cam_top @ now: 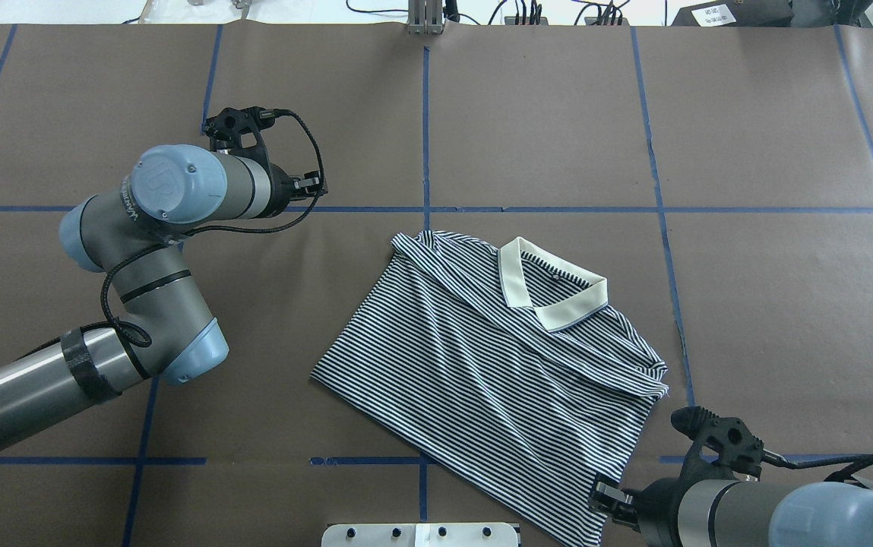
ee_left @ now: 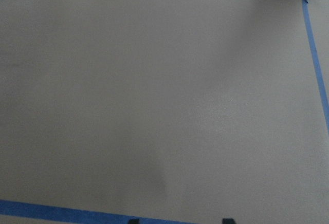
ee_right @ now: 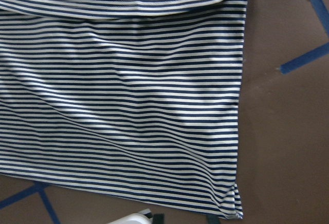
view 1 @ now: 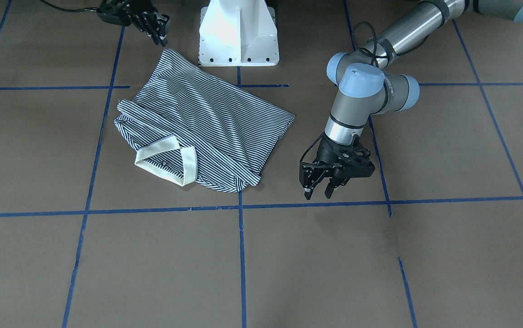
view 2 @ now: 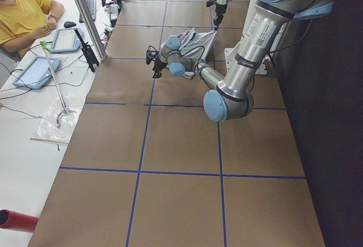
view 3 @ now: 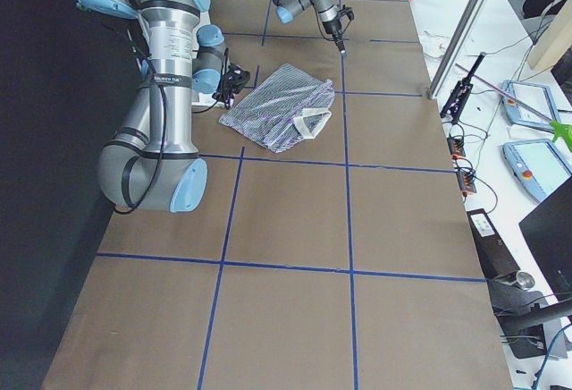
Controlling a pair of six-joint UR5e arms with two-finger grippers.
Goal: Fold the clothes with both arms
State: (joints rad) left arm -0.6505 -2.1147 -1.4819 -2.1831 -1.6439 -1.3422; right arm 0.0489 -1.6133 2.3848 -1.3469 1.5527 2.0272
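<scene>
**Position.** The striped polo shirt [cam_top: 474,365] lies on the table [cam_top: 748,137], right of centre on the robot's side. Its collar [cam_top: 513,281] points away from the robot and its hem runs close to the white pedestal base [view 1: 238,32]. The garment sits skewed to the blue tape grid [cam_top: 542,210] and crosses one tape junction.

**Edges and clearance.**
- The far half of the table is bare brown covering.
- The whole stretch on the robot's left is bare as well.
- The left hand [view 1: 318,194] hangs there over empty surface, well apart from the shirt's nearest side edge. Its fingers are spread with nothing between them, and its wrist view shows only paper and tape.
- The right hand [view 1: 155,33] is raised, just beside the hem corner nearest the base.
- In the right wrist view only two dark fingertips show at the lower border, apart from each other. Striped cloth lies flat beyond them. No cloth is seen gripped.

**Material and shape.**
- The fabric is a soft knit with thin navy and white bands. It is slack, with long diagonal creases across the body.
- The outline is a rough trapezoid; the shoulder edges are bunched and folded under.
- The collar is plain cream, stiffer than the body, and folded open in a V over a short placket.
- The table covering is matte brown paper, with seams visible.
</scene>
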